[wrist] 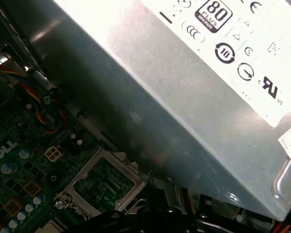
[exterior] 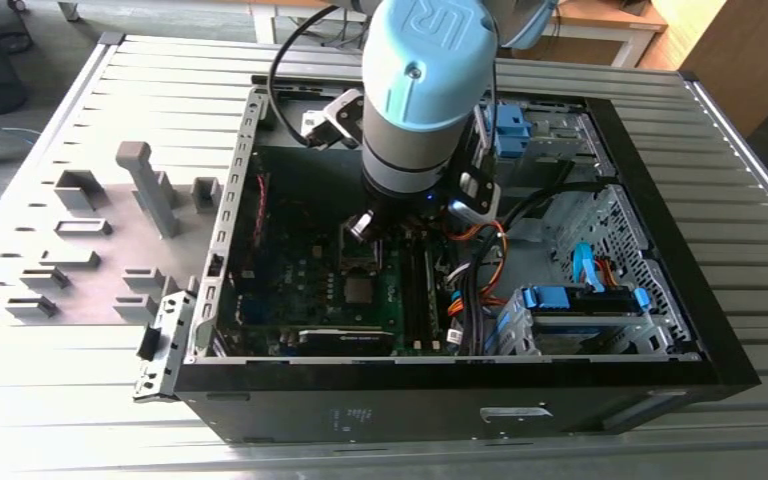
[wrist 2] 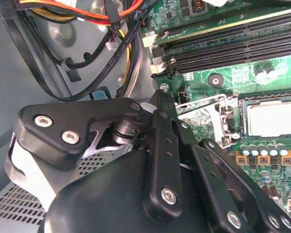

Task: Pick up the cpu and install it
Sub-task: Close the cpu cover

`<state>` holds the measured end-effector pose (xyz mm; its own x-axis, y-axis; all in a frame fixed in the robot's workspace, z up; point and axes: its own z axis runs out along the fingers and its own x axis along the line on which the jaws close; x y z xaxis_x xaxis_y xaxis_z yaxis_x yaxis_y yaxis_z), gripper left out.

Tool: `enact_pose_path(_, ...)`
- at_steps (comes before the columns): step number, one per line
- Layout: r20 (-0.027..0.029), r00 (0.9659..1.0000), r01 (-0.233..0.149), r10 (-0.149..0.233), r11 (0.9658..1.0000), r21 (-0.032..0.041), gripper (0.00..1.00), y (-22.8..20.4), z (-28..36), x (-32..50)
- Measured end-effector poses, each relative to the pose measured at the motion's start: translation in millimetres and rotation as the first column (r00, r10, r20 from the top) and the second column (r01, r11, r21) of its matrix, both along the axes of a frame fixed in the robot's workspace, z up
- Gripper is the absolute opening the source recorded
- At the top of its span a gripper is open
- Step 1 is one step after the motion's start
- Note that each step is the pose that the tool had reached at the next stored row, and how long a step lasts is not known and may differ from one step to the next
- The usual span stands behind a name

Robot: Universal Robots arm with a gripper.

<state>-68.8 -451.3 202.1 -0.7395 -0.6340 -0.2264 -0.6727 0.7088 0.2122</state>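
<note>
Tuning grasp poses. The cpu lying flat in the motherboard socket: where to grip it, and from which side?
Come straight down and pinch two opposite edges of the cpu. It lies flat and low inside the socket frame, so only its silvery top shows and a side approach looks blocked. Probably avoid the edge by the open load plate; clearance looks tight.

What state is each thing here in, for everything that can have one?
case, lying on its side, side panel off, open.
cpu, lying in its socket, top uncovered.
socket frame, swung open, clear of the cpu.
arm, reaching down into the case.
</note>
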Motion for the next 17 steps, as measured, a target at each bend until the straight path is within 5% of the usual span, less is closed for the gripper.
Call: enact_pose_path(17,0.0002,0.9999,0.013,-0.013,0.9999,0.0007,0.11,0.0,-2.9,-4.7)
